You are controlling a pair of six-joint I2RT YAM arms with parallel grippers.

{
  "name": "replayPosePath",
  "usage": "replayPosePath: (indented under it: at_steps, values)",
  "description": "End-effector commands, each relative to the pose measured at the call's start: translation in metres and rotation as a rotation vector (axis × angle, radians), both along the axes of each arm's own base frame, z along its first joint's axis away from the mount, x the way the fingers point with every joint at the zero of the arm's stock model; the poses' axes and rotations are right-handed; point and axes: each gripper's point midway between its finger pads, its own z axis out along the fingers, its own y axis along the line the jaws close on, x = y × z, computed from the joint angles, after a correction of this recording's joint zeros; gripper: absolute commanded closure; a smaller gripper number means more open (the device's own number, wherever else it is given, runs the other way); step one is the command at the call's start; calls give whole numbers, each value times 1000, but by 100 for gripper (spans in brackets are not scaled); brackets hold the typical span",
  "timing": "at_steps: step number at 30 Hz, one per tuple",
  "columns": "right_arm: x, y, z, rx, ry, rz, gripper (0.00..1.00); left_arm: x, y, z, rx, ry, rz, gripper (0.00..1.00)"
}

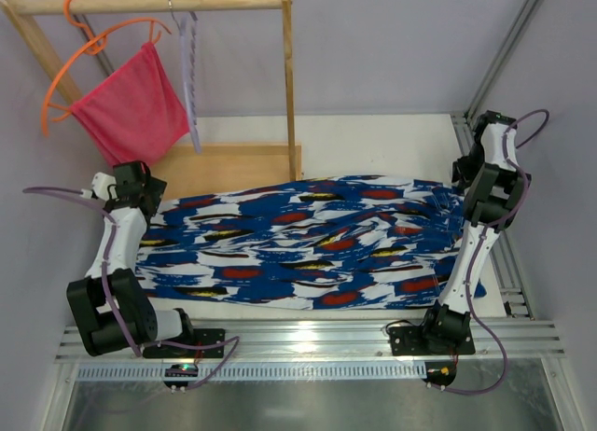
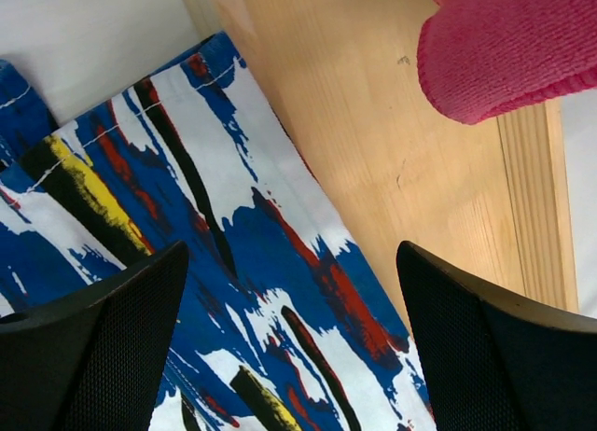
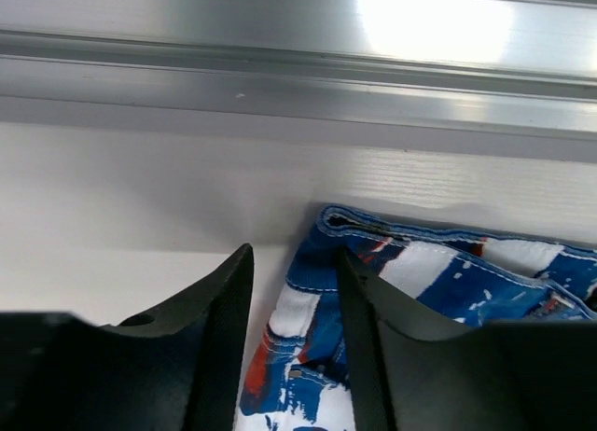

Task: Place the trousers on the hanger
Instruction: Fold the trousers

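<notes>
My left gripper (image 2: 291, 254): fingers spread wide, holding nothing, hovering over hem end of trousers (image 1: 308, 240) beside wooden rack base (image 1: 233, 165). My right gripper (image 3: 293, 258): jaws part-way apart, narrow gap, poised at waistband corner near aluminium rail (image 3: 298, 76); cannot tell if touching cloth. Trousers lie spread flat across bench (image 1: 373, 137), hems left, waist right. Lavender hanger (image 1: 191, 86) hangs bare on wooden rail (image 1: 159, 2), next to orange hanger (image 1: 93, 48) carrying pink-red cloth (image 1: 135, 109).
</notes>
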Motion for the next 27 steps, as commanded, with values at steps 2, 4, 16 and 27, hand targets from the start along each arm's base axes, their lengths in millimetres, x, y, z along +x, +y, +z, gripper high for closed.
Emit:
replayPosePath:
  at_steps: [2, 4, 16, 27]
  values:
    - [-18, 13, -12, 5, 106, 61, 67, 4, 13, 4, 21, -14, 83, 8]
    - [-17, 17, -12, -5, 100, 98, 95, 8, 13, 2, -9, -17, 118, 9]
    - [46, 11, 57, -120, -231, 303, 96, 35, 14, 4, -89, 11, 169, 11]
    - [40, 20, 79, -133, -309, 396, 96, 37, 13, -5, -119, 39, 189, 12]
